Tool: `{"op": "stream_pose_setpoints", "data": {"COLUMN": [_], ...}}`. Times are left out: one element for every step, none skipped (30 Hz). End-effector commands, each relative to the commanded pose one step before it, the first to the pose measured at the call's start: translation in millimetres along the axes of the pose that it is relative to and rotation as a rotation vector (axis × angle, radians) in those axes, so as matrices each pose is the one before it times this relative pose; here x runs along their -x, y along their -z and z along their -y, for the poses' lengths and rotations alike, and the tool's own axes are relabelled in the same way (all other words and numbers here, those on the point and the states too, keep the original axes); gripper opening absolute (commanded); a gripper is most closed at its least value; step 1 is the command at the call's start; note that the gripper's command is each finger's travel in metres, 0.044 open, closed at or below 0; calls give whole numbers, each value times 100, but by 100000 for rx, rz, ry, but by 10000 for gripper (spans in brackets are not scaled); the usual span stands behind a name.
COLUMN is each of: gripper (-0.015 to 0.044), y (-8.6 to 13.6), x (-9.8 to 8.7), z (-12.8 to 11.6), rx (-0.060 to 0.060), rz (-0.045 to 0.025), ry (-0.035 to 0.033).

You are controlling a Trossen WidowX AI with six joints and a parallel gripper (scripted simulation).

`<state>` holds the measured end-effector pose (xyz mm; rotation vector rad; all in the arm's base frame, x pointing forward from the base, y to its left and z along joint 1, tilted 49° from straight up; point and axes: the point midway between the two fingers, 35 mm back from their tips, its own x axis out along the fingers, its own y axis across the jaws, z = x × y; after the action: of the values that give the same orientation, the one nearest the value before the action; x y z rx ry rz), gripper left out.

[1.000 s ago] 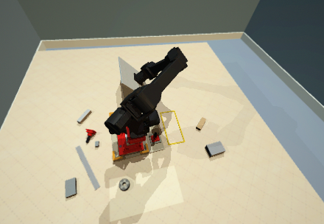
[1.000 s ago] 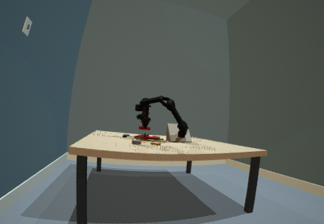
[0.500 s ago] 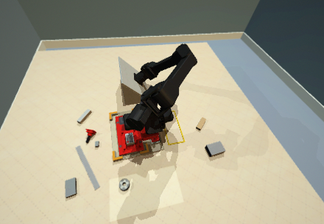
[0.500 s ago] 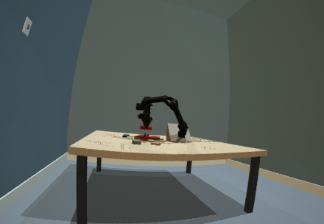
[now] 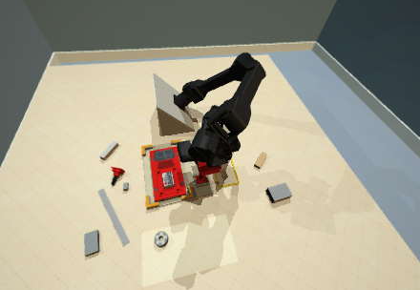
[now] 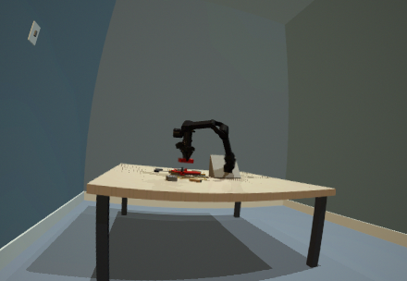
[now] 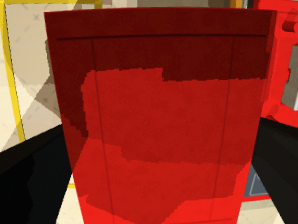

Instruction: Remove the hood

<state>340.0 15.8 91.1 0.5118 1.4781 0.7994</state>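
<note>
The red hood [image 5: 209,167] [image 6: 186,160] [image 7: 160,100] is a flat panel, lifted clear of the car and the table. My gripper [image 7: 160,128] is shut on it, one black finger at each side edge. The red toy car [image 5: 159,172] [image 6: 185,172] sits between orange corner brackets with its grey engine uncovered; part of it shows at the right in the wrist view. The marked area, a yellow outline [image 5: 236,173] [image 7: 11,75], lies right of the car in the top view, partly hidden by the arm and hood. In the wrist view it lies left of the hood.
A small red piece [image 5: 200,179] stands between car and outline. A grey wedge [image 5: 173,101] stands behind the car. A wooden block [image 5: 261,160] and grey block [image 5: 279,193] lie right. A metal ring [image 5: 161,238], grey strip [image 5: 114,217] and red-black piece [image 5: 116,172] lie around the car.
</note>
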Motion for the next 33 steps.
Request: {"op": "stream_pose_setpoints", "data": {"gripper": [0, 0, 0, 0, 0, 0, 0, 0, 0, 0, 0, 0, 0, 0, 0, 0, 0, 0, 0, 0, 0, 0, 0, 0, 0, 0, 0, 0, 0, 0, 0, 0, 0], "y": [508, 89, 92, 96, 99, 102, 106, 110, 113, 116, 120, 123, 126, 129, 132, 136, 139, 141, 145, 148, 122, 74, 25, 0, -1, -3, -4, -5, -6, -7, -7, -7, -7], "x": [84, 2, 1, 0, -1, -2, -3, -4, -5, -6, -7, -8, -9, -10, -11, -12, -13, -14, -15, -16, -14, -9, -3, 0, -10, -20, -30, -40, -49, -57, -60, -60, -60], "z": [-1594, -337, -335, -334, -332, -330, -329, -326, -325, -323, -321, -319, -317, -315, -313, -311, -309, -307, -305, -302, -244, -146, -49, 0, 1, 1, 2, 2, 3, 3, 3, 3, 3], "rx": [-1039, -43, -43, -42, -42, -41, -41, -40, -40, -40, -39, -39, -39, -38, -38, -37, -37, -37, -36, -36, -29, -17, -6, 0, 0, 0, 0, 0, -1, -1, -1, -1, 0], "rz": [117, -5, -5, -6, -7, -7, -8, -9, -10, -10, -11, -12, -13, -14, -15, -16, -16, -17, -18, -19, -17, -10, -3, 0, 0, 1, 1, 1, 2, 2, 2, 2, 2], "ry": [-561, -41, -43, -45, -47, -50, -52, -54, -56, -58, -60, -62, -64, -66, -68, -70, -72, -74, -76, -78, -65, -40, -13, 0, 2, 4, 7, 9, 11, 12, 13, 12, 12]}}
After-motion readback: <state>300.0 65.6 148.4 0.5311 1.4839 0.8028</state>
